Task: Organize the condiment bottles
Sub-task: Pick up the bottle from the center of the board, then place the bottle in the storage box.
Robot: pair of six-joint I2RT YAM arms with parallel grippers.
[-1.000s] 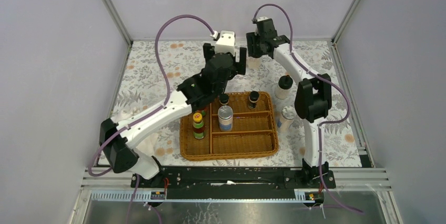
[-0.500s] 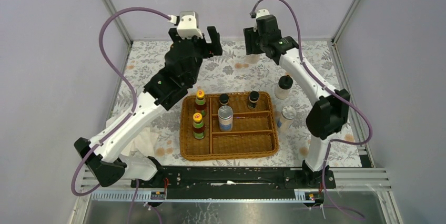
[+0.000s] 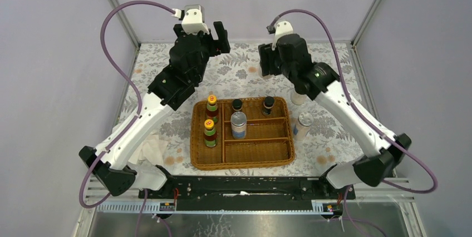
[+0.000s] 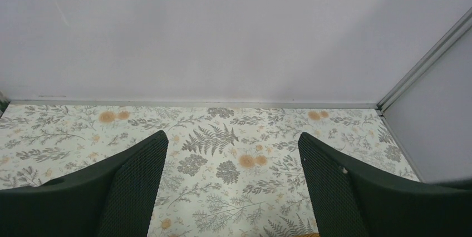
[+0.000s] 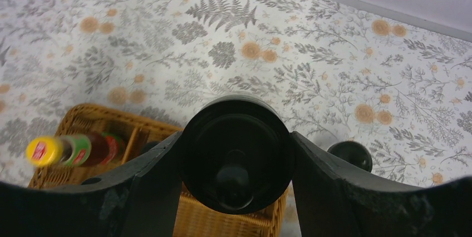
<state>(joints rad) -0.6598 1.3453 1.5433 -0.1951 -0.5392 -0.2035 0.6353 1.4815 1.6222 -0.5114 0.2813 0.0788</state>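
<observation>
The wicker basket holds two yellow-capped red-green bottles in its left compartment, two dark black-capped jars at the back and one silver-lidded shaker. The other shaker stands on the cloth right of the basket. My right gripper is shut on a cream jar's black knobbed lid, held above the basket's far right corner. The second cream jar stands beside the basket, its lid in view. My left gripper is open and empty, raised over the back of the cloth.
A floral cloth covers the table. Grey walls with metal corner posts close in the back and sides. A crumpled white cloth lies left of the basket. One yellow-capped bottle shows in the right wrist view.
My left arm has lifted off the basket and swung back and left, uncovering the far yellow-capped bottle. My right arm has come up and nearer with the cream jar.
</observation>
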